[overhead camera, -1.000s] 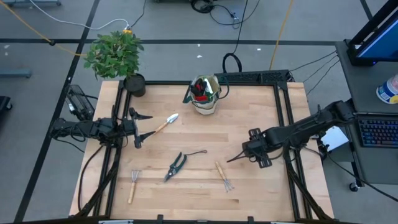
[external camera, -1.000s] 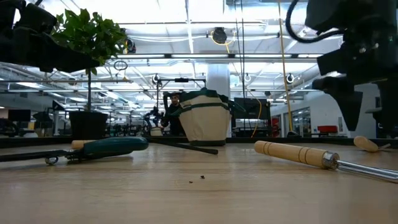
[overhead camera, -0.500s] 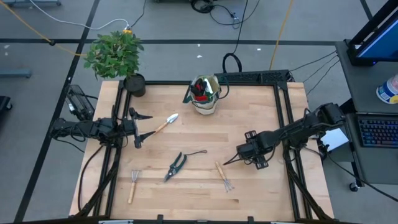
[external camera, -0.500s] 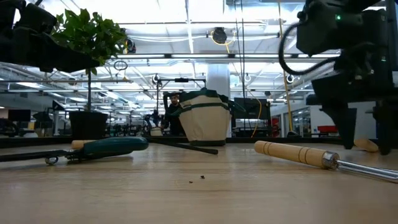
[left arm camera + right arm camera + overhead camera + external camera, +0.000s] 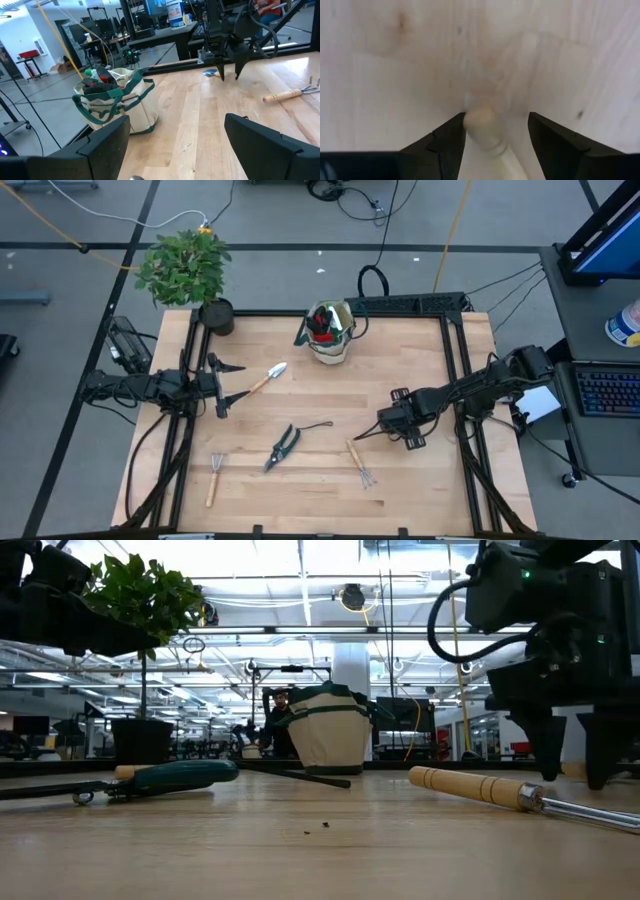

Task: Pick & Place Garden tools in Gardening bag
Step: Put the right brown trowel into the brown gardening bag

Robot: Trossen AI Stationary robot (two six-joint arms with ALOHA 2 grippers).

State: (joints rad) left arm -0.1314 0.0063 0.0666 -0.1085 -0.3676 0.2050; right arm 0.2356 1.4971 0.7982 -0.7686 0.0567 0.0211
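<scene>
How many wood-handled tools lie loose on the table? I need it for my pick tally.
3. A trowel by the left gripper, a small rake near the front left, and a second rake, its handle end between the right gripper fingers. The bag may hide more.

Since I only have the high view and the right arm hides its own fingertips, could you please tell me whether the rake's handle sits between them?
Observer: Yes. In the right wrist view the rake's wooden handle end lies between the right gripper's open fingers, nearer one of them.
Operator: How low are they?
Observer: In the low view the fingers reach down close to the table.
Operator: And the left side?
Observer: The left gripper is open in its wrist view, facing the upright gardening bag.
</scene>
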